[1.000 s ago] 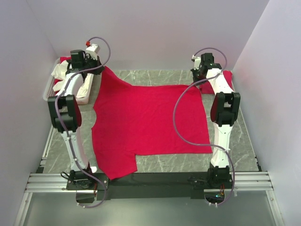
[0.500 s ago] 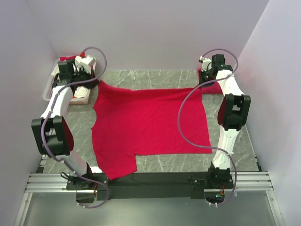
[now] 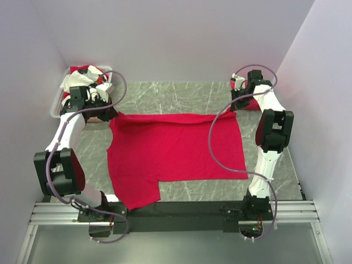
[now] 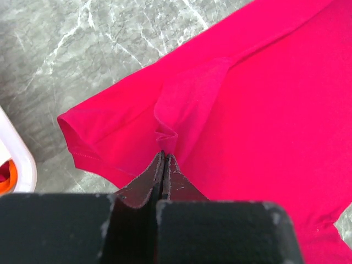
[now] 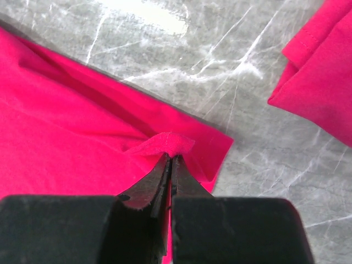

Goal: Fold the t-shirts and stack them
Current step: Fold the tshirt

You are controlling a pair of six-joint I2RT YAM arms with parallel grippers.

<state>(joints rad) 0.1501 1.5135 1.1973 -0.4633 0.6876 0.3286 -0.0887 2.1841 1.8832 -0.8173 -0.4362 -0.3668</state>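
A crimson-red t-shirt [image 3: 176,151] lies spread on the marble table, its far edge folded toward me. My left gripper [image 3: 107,113] is shut on a pinch of its far left sleeve corner [image 4: 165,137]. My right gripper [image 3: 236,107] is shut on a pinch of its far right corner [image 5: 168,144]. Both hold the far edge over the cloth, the left one higher. Another red t-shirt [image 3: 254,103] lies folded at the far right, also in the right wrist view [image 5: 322,82]. More red cloth [image 3: 82,70] shows in the basket.
A white slotted plastic basket [image 3: 56,104] with white and red cloth stands at the far left; its rim shows in the left wrist view [image 4: 16,159]. Purple walls close in on the left, back and right. Marble table [image 3: 181,91] shows beyond the shirt.
Both grippers have pulled the shirt's far edge toward me, folding it over the body. The left arm moved back toward me; the right arm drew back slightly.
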